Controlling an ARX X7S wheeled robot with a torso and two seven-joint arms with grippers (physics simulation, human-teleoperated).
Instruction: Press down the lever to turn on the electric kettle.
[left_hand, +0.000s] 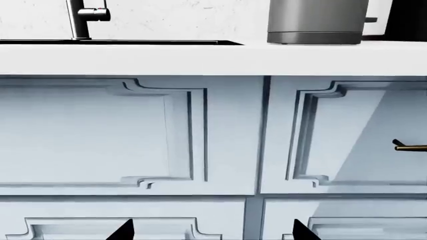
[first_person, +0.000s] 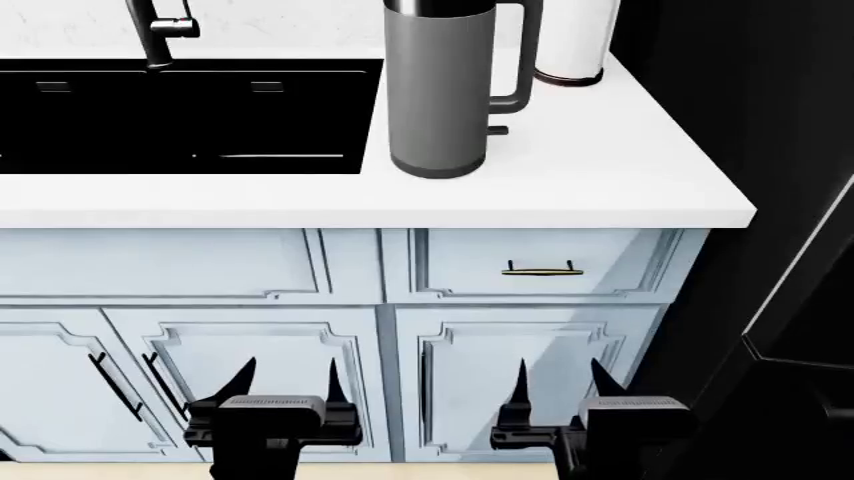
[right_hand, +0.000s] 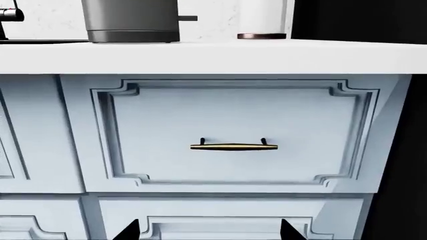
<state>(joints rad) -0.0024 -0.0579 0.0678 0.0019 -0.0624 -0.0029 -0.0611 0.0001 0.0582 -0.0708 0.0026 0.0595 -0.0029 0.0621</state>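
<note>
The tall grey electric kettle (first_person: 437, 85) stands on the white countertop (first_person: 587, 180), just right of the black sink (first_person: 187, 115). Its dark loop handle faces right, with the small dark lever (first_person: 497, 130) projecting below it. The kettle also shows in the left wrist view (left_hand: 313, 22) and in the right wrist view (right_hand: 130, 20), where the lever (right_hand: 188, 18) sticks out to its right. My left gripper (first_person: 286, 385) and right gripper (first_person: 558, 385) are both open and empty, low in front of the cabinet doors, well below the counter.
A black tap (first_person: 158, 30) rises behind the sink. A white cylinder roll (first_person: 571, 40) stands behind the kettle on the right. A drawer with a brass handle (first_person: 542, 269) sits under the counter. A tall black unit (first_person: 761, 150) borders the counter's right end.
</note>
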